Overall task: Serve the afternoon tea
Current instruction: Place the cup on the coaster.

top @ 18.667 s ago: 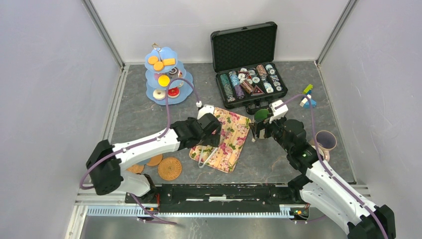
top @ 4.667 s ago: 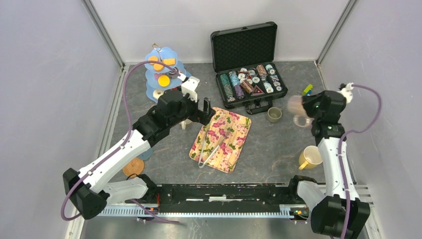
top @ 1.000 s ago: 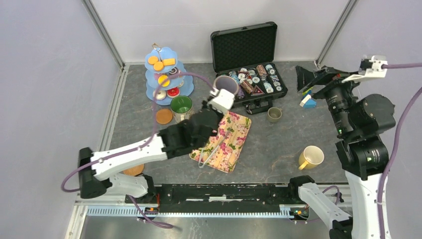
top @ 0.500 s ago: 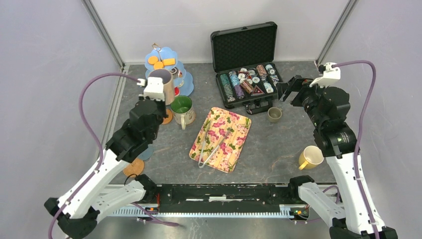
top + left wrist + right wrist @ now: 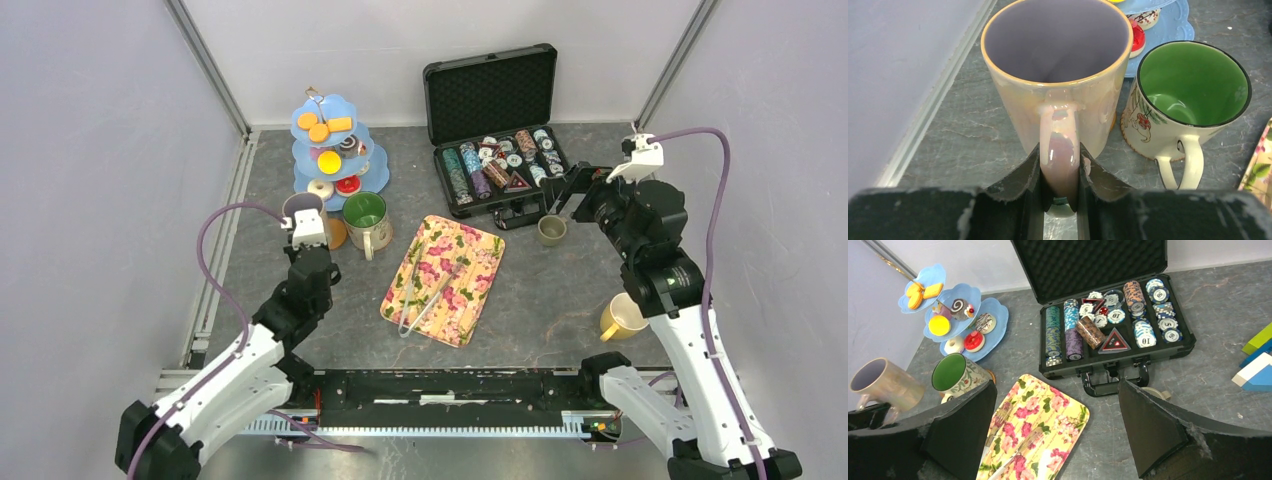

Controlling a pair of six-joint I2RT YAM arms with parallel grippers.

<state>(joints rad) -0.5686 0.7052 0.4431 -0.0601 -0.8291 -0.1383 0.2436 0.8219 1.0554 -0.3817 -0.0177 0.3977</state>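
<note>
Placing lilac mug (image 5: 1018,110), upright, at 9 o'clock of green-lined mug (image 5: 1193,85): left gripper (image 5: 1060,170) clenched on its handle, right gripper (image 5: 1055,385) spread wide, empty; next move likely calls for level lowering, then releasing the handle.

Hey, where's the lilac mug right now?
Top view, left side: the lilac mug sits gripped by its handle in the left claw, just left of the green-lined mug, near the blue tiered stand.
</note>
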